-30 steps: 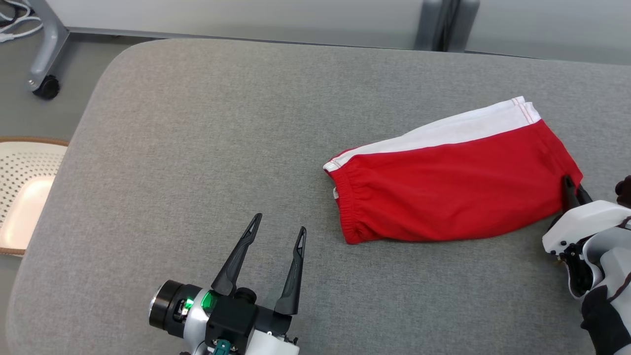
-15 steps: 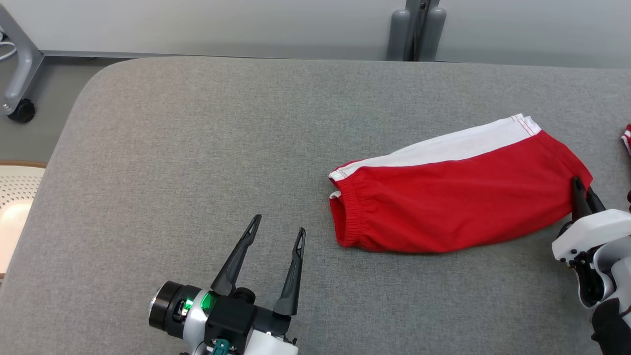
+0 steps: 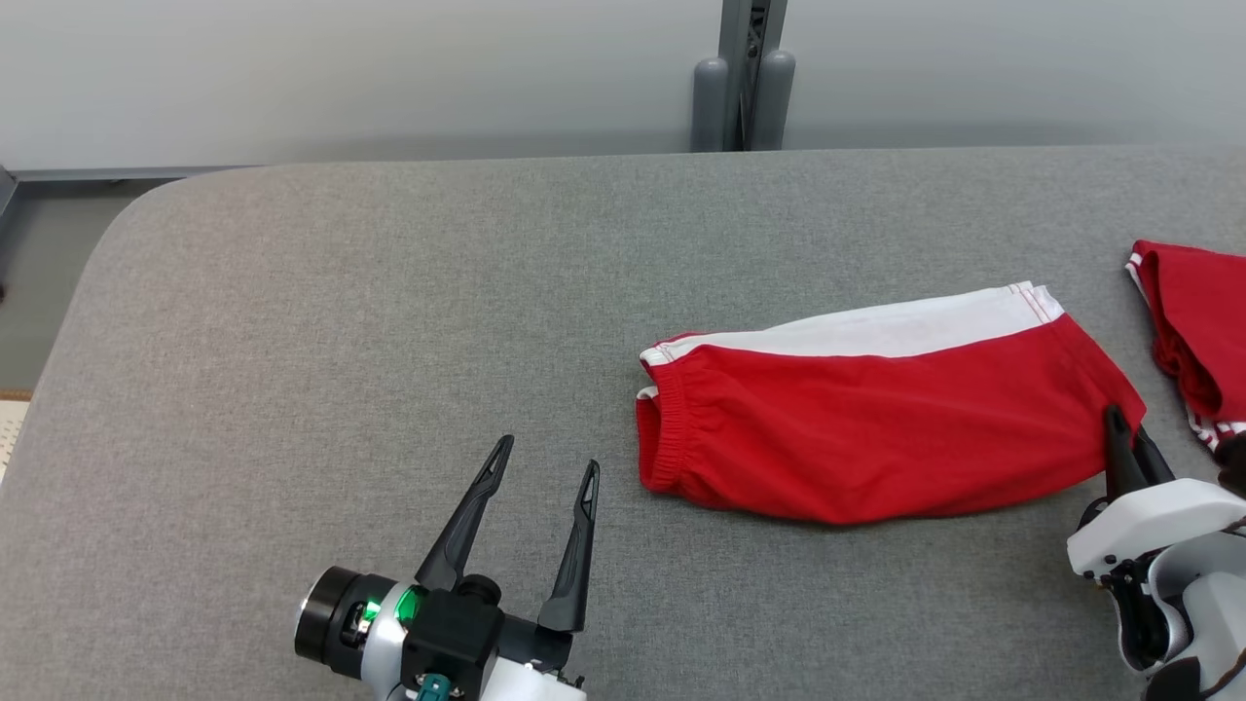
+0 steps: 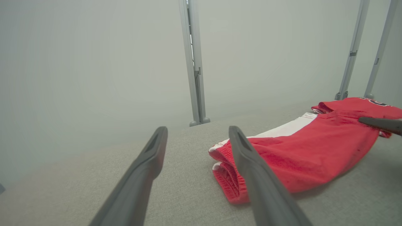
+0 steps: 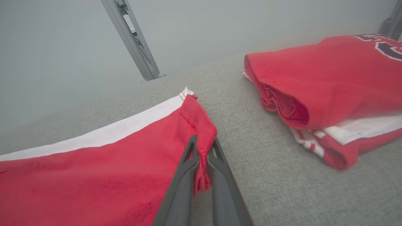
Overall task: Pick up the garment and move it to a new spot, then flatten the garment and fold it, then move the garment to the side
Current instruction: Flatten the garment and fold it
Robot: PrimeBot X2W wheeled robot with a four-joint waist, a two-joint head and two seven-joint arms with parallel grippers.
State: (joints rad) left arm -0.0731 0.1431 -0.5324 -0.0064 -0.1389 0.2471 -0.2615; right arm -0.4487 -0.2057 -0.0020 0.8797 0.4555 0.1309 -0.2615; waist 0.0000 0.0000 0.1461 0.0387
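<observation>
The garment [image 3: 876,428] is a pair of red shorts with a white side band, folded, its right end held up off the grey table [image 3: 389,292], waistband to the left. My right gripper [image 3: 1124,440] is shut on the garment's right edge; the right wrist view shows red cloth [image 5: 94,175] pinched between the tips of the right gripper [image 5: 202,146]. My left gripper [image 3: 545,465] stands open above the table, apart from the waistband and to its lower left. In the left wrist view the garment [image 4: 307,153] lies past the left gripper [image 4: 198,135], to the right.
A second red garment [image 3: 1192,331] with white trim lies folded at the table's right edge, close to my right gripper, also in the right wrist view [image 5: 329,81]. A grey post [image 3: 745,78] stands behind the table. The table's rounded corner [image 3: 107,224] is at the far left.
The head camera has turned right, bringing the second red garment into view. The garment lies a little flatter across the view, my right gripper still shut on its edge. The left gripper stays open.
</observation>
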